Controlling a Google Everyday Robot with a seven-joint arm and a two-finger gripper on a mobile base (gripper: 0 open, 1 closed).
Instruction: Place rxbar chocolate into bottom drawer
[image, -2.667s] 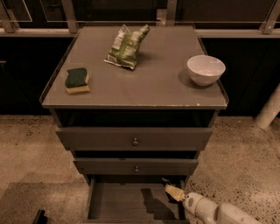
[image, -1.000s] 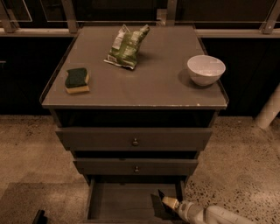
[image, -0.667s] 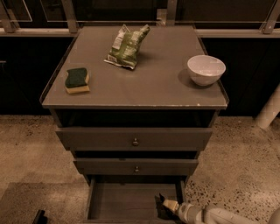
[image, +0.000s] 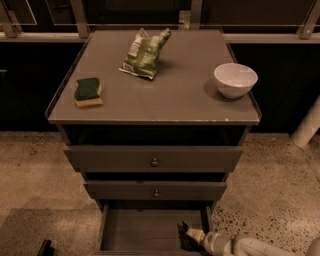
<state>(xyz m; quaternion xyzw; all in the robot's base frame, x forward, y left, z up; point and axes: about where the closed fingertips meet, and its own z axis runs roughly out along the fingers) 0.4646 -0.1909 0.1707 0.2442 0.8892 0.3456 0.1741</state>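
Observation:
The bottom drawer (image: 140, 227) is pulled open at the foot of the cabinet, and its flat floor shows. My gripper (image: 190, 233) reaches in from the lower right, low over the drawer's right front corner, on a white arm (image: 240, 246). A small dark shape sits at its tip. I cannot tell whether that shape is the rxbar chocolate, and the bar shows nowhere else.
On the cabinet top (image: 165, 100) lie a green chip bag (image: 145, 54), a green and yellow sponge (image: 88, 92) at the left and a white bowl (image: 235, 79) at the right. The two upper drawers (image: 154, 159) are closed. Speckled floor surrounds the cabinet.
My gripper has moved down and slightly left, from above the drawer's right side to low inside its right front corner. The things on the cabinet top have not moved.

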